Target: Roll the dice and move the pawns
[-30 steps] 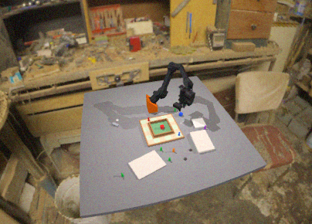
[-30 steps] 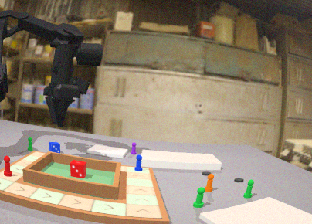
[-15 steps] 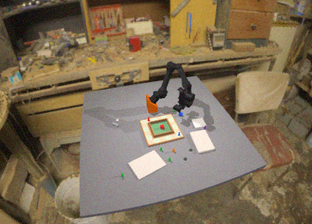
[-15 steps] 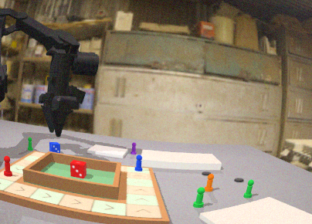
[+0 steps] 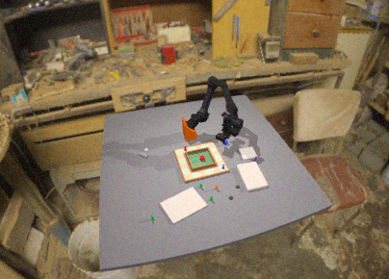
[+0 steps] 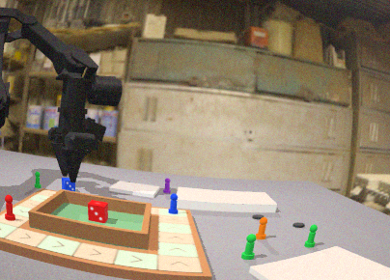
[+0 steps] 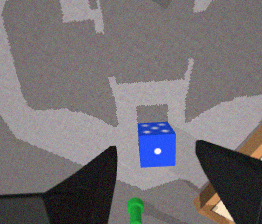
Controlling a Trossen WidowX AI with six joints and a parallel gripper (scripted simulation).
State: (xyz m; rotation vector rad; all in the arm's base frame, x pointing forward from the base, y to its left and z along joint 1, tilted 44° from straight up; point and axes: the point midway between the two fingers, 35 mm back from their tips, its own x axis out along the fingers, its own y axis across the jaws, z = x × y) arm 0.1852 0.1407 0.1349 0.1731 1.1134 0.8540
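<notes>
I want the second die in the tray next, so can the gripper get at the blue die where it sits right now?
Probably yes. The gripper hangs right above the blue die, open, a finger on either side, and nothing lies between them. The tray wall and green pawn stand apart.
</notes>
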